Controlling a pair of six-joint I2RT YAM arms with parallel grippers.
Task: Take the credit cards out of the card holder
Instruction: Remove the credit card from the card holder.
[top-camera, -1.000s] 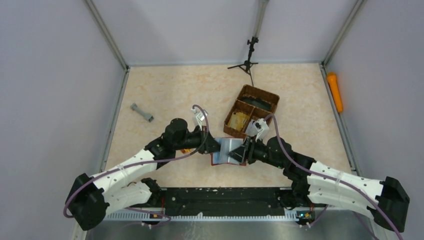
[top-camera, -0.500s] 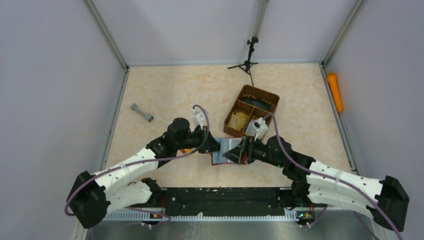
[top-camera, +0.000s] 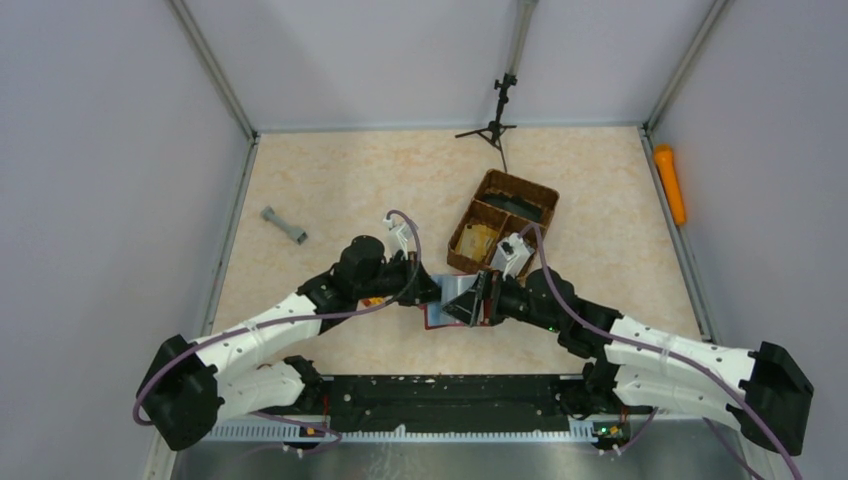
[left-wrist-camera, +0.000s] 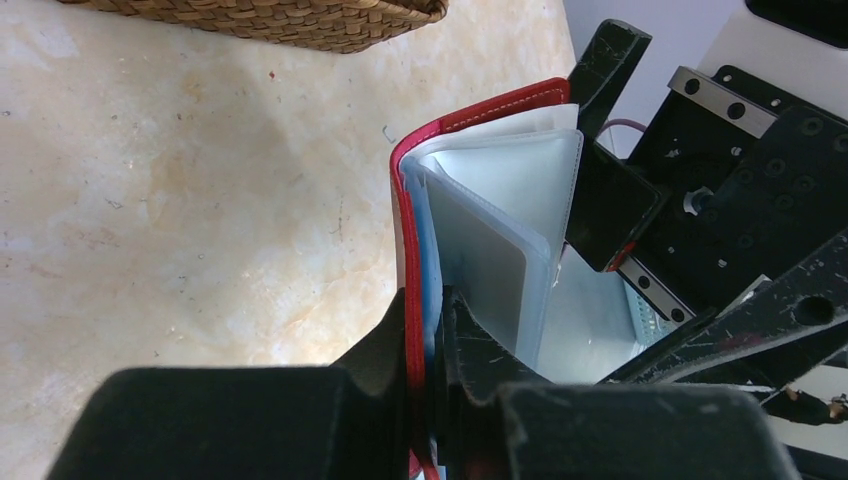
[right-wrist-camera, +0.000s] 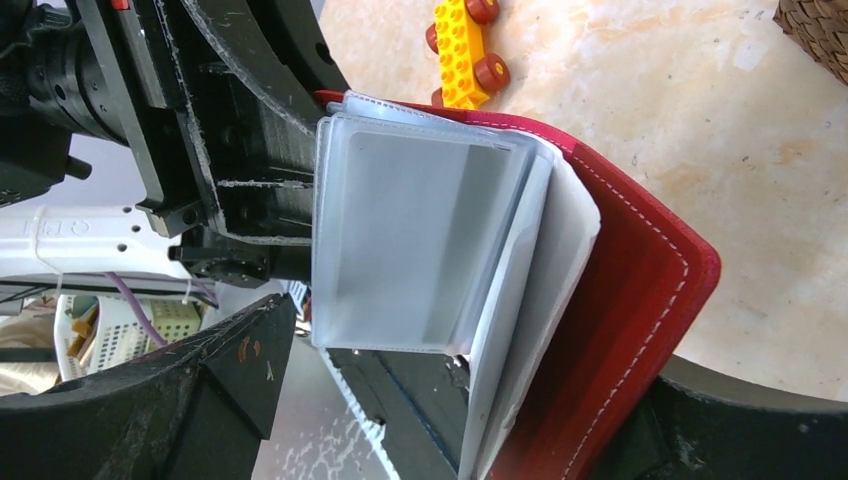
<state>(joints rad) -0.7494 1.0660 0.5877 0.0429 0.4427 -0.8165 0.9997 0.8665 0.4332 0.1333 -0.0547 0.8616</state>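
Currently the left gripper has its jaws clamped together on the red cover edge of the card holder, next to the spine. The right gripper has its jaws wide apart, one on each side of the holder, and grips nothing. The holder stands open between the two grippers, just on the near side of the basket. Its clear plastic sleeves fan out toward the right gripper.

Hazards from this position:

- Single support. Only the left clamp carries the holder. If that clamp slips along the smooth cover, the holder probably drops or folds shut.
- Wrong layer. The sleeves lie close together. If the right jaws close on several sleeves, or on the red cover, they likely pull the whole holder and no card.
- Uncertain target. No credit card shows clearly in the facing sleeves, which look empty. A pinch there may close on plastic alone.
- Collision. The two grippers work very near each other, so a deep reach may strike the left fingers.
- Clutter. A toy block lies on the table to the left of the holder.
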